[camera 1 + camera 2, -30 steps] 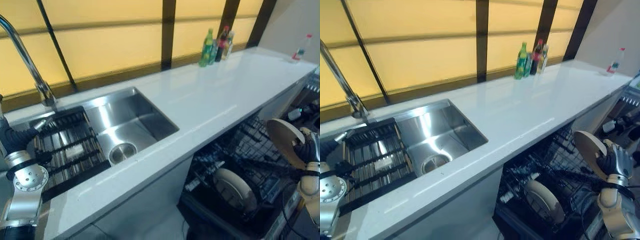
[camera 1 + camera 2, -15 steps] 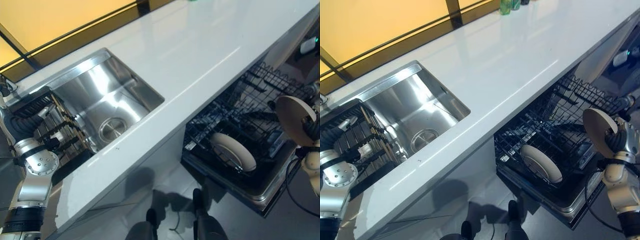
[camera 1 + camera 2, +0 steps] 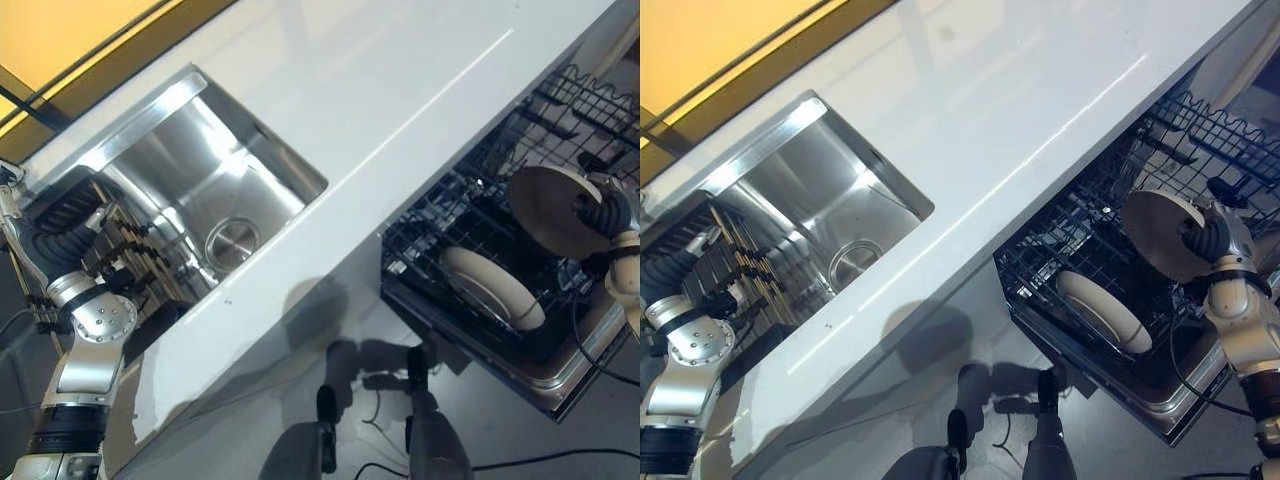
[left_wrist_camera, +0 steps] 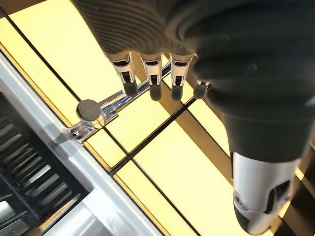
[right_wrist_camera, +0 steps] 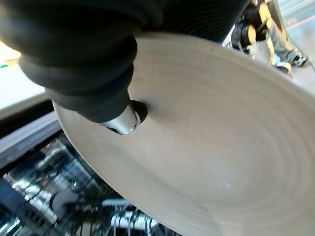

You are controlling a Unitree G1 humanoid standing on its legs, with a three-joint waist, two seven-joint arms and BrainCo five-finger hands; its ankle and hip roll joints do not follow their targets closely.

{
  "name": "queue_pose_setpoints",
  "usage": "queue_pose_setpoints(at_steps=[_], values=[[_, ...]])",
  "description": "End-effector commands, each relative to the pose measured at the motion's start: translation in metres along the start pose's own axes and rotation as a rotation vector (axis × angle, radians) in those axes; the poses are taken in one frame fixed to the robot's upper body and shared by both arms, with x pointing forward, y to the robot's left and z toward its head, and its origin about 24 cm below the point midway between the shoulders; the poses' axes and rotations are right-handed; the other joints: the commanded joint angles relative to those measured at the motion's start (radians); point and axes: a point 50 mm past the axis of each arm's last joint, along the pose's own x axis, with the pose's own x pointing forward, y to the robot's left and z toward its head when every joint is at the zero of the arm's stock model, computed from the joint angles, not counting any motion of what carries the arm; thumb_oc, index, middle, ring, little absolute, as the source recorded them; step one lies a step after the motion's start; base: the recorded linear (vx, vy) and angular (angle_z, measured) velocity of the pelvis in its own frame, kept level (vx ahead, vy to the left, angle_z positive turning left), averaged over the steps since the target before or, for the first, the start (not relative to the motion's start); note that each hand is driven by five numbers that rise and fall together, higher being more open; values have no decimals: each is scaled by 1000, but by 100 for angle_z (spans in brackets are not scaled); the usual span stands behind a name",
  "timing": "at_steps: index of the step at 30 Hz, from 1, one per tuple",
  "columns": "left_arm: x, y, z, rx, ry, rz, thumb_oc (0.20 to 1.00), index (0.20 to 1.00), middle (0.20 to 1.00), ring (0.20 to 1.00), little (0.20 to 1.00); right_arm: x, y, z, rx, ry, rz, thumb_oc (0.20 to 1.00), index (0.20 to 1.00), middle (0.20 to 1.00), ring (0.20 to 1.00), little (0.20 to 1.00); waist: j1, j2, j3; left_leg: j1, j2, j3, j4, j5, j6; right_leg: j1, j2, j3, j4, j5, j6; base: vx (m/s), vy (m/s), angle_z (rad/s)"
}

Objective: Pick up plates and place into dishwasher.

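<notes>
While you work across from the sink side, note that your left robot hand point(image 4: 162, 73) idles at the rack point(image 3: 110, 250) in the sink point(image 3: 215, 190), its fingers hanging straight and loose with nothing in them, the tap point(image 4: 98, 110) just past them. It plays no part in this step.

Between the sink and the dishwasher runs the white tabletop point(image 3: 400, 90), bare along this stretch, so nothing there gets in your way.

Below its edge the dishwasher's lower basket point(image 3: 1080, 260) is pulled out, and one plate point(image 3: 1105, 312) already leans in the tines. Treat that one as your main obstacle: ceramic on ceramic chips easily.

At the far right your right robot hand point(image 3: 1212, 238) grips the second plate point(image 3: 555, 210) by its rim, thumb pressed into the face and, as far as you can judge, the fingers curled behind it, though they are hidden. The plate hangs tilted above the basket, apart from the plate below and near the upper wire rack point(image 3: 1210, 130).

Expect it to be stiff, fairly heavy for a rim pinch, smooth and brittle. Hold it at the edge with the thumb well in, and watch that it does not pivot or slide. Steer clear of the upright tines and the upper rack.
</notes>
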Motion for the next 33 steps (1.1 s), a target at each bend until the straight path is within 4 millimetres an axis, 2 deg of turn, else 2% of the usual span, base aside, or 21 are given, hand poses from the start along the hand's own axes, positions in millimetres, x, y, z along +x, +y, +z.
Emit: queue_pose_setpoints(at_steps=[1, 6, 13, 23, 24, 25, 26, 33], values=[[8, 0, 15, -26, -67, 20, 1000, 1000, 1000, 1000, 1000, 17, -33, 27, -55, -125, -62, 200, 200, 200, 200, 200, 4, -5, 4, -175, 18, -93, 88, 62, -31, -80, -54, -54, 203, -209, 21, -2, -44, 3], [12, 0, 18, -27, -76, 35, 1000, 1000, 1000, 1000, 1000, 18, -24, 32, -55, -117, -19, 200, 200, 200, 200, 200, 5, 2, 39, -212, 17, -99, 104, 70, -29, -116, -50, -55, 227, -212, 15, -1, -28, 3], [13, -4, 26, -47, -94, 36, 1000, 1000, 1000, 1000, 1000, 16, -5, 22, -20, -54, 46, 200, 200, 200, 200, 200, -1, 19, 84, -217, 19, -89, 81, 89, -26, -138, -50, -55, 231, -203, 11, -2, -1, 0], [16, -9, 30, -52, -93, 13, 1000, 1000, 1000, 1000, 1000, 16, 0, 16, -15, -16, 71, 200, 200, 200, 200, 200, -14, 35, 86, -216, 14, -81, 86, 93, -23, -146, -48, -45, 242, -202, 8, 0, 0, 0], [16, -9, 30, -52, -92, 14, 1000, 1000, 1000, 1000, 1000, 16, 0, 16, -16, -15, 63, 285, 285, 285, 285, 285, -15, 35, 86, -214, 14, -80, 87, 93, -22, -143, -47, -42, 241, -201, 7, 0, 0, 0], [16, -9, 30, -52, -91, 14, 1000, 1000, 1000, 1000, 1000, 16, -1, 15, -10, -13, 53, 573, 573, 573, 573, 573, -17, 35, 86, -211, 14, -79, 87, 93, -21, -138, -46, -40, 240, -201, 7, 0, 0, 0], [16, -8, 29, -51, -90, 12, 1000, 1000, 1000, 1000, 1000, 15, -1, 15, -5, -9, 42, 1000, 1000, 1000, 1000, 1000, -19, 34, 86, -206, 14, -77, 89, 92, -21, -133, -45, -38, 240, -202, 6, 0, 0, 0], [15, -5, 28, -40, -85, 2, 1000, 1000, 1000, 1000, 1000, 8, 1, 10, 32, 16, 0, 1000, 1000, 1000, 1000, 1000, -24, 18, 64, -165, 18, -69, 79, 84, -17, -91, -40, -37, 227, -198, 7, 0, 0, 0]])
